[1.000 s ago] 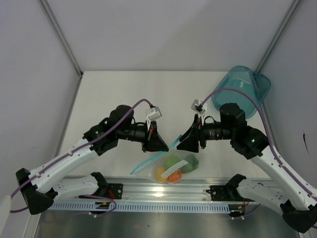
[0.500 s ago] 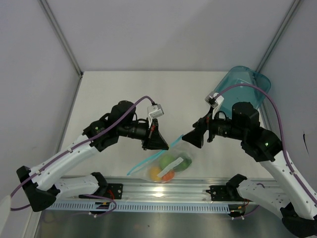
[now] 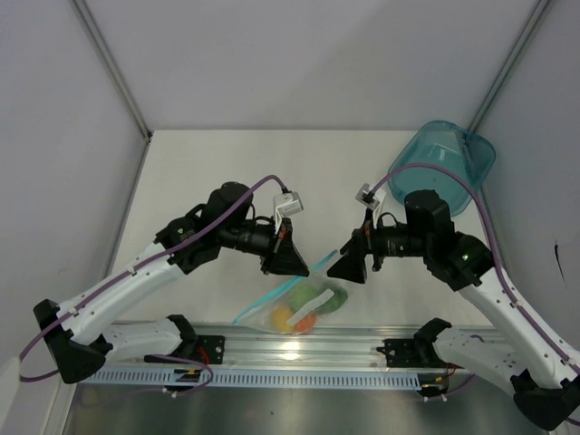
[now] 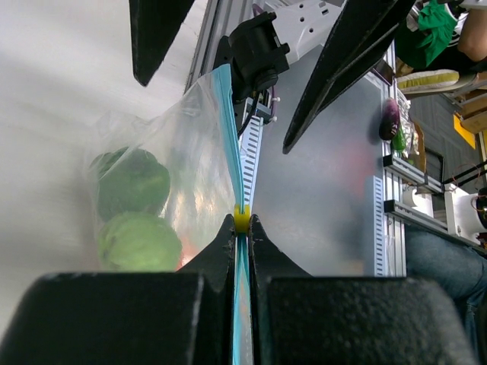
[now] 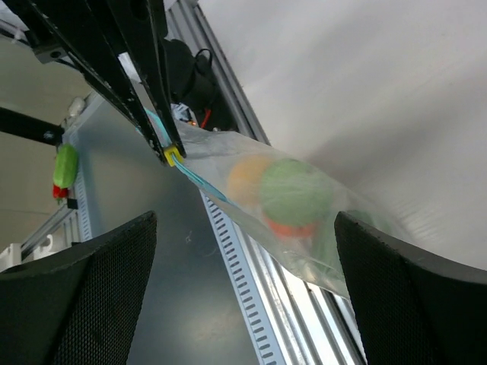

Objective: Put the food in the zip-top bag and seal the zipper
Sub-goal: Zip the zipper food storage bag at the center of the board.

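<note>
Aluminium rail [image 3: 299,355] runs along the near edge, where both arms are bolted. Just beyond it is the zip-top bag [image 3: 306,306], clear and crinkled, with the food inside. The yellow piece [image 3: 283,317] and orange-red piece [image 3: 305,321] are nearest, and the light green piece [image 3: 305,296] and dark green piece [image 3: 334,297] lie just behind them. All four sit on the near side of both sets of jaws.

The left gripper [image 4: 241,230] is clamped tight on the zipper [image 4: 228,129]. Its two fingers are pressed together with only the teal strip between them, and a small yellow slider [image 4: 241,219] sits right at their tips. The strip runs straight out ahead of these jaws, and the bag's body bulges to one side of them.

The right gripper [image 3: 348,267] faces the left one, a little apart, its fingers [image 5: 84,296] spread wide and holding nothing. In its wrist view the bag and strip cross the gap between them, touching neither finger as far as can be seen. Whether the zipper is pressed shut along its whole length is hard to tell.

Farthest off, behind the right gripper's wrist, a translucent teal bowl [image 3: 444,163] sits tilted at the back of the white table [image 3: 208,172].
</note>
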Robot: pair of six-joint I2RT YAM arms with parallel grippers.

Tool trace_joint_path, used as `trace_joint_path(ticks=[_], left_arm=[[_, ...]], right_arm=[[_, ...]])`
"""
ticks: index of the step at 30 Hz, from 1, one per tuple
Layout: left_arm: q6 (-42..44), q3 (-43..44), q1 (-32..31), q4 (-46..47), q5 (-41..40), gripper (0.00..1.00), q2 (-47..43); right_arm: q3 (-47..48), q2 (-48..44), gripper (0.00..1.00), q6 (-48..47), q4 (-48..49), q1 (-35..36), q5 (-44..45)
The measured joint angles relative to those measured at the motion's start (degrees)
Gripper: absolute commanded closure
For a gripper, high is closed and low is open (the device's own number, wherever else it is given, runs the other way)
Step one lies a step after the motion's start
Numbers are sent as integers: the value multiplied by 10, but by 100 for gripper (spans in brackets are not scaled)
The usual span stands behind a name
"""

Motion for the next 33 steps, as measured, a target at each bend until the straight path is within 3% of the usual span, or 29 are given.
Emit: trace_joint_path(ticks=[11,25,28,33], left_arm=[[-7,-20,0,22,1,100,-9],[-5,-21,0,30,11,100,-7],[-5,-21,0,30,14,99,-2],[-5,-21,0,30,14,99,3]], right_arm=[[-18,11,1,4,37,0,-100],[-17,75,26,-13,61,16,-188],[-17,78,34,-20,61,24,-187],[-14,78,74,-33,65,30,-186]])
